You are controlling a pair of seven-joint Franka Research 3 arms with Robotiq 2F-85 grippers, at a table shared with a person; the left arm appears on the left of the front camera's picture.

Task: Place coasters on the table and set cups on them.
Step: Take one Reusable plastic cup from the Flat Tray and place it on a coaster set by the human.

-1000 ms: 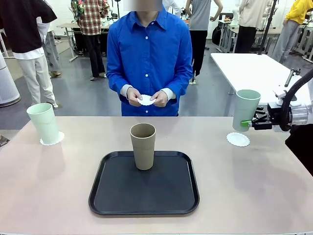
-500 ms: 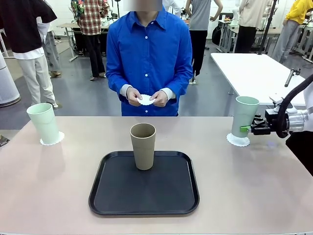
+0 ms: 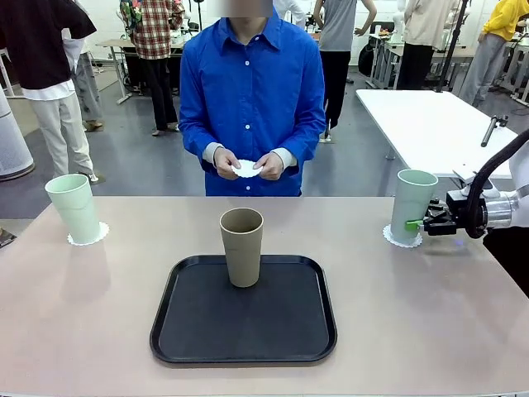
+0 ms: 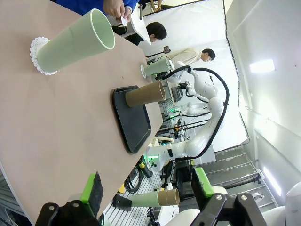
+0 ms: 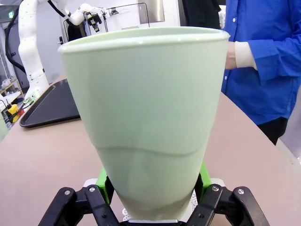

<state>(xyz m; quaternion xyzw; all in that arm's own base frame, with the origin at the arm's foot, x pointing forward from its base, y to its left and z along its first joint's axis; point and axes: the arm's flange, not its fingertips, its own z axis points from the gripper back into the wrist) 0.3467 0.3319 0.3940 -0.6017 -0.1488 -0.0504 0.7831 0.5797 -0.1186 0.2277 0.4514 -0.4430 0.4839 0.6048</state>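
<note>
Right arm (image 3: 506,208) on screen: white shell, a thick black cable (image 3: 482,180) arcing over the wrist. The right hand (image 3: 416,223) is black, with bright green pads (image 3: 411,225) and round screws (image 5: 64,192) in the knuckles. The left hand (image 4: 146,186) has the same build. The person (image 3: 252,91) wears a bright blue button shirt with white cuffs (image 3: 285,157) peeking out.

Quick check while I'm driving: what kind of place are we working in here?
Probably a big shared lab or workshop hall, not a home: bare grey floor, a white work table behind the person, and other people standing about farther back.
</note>
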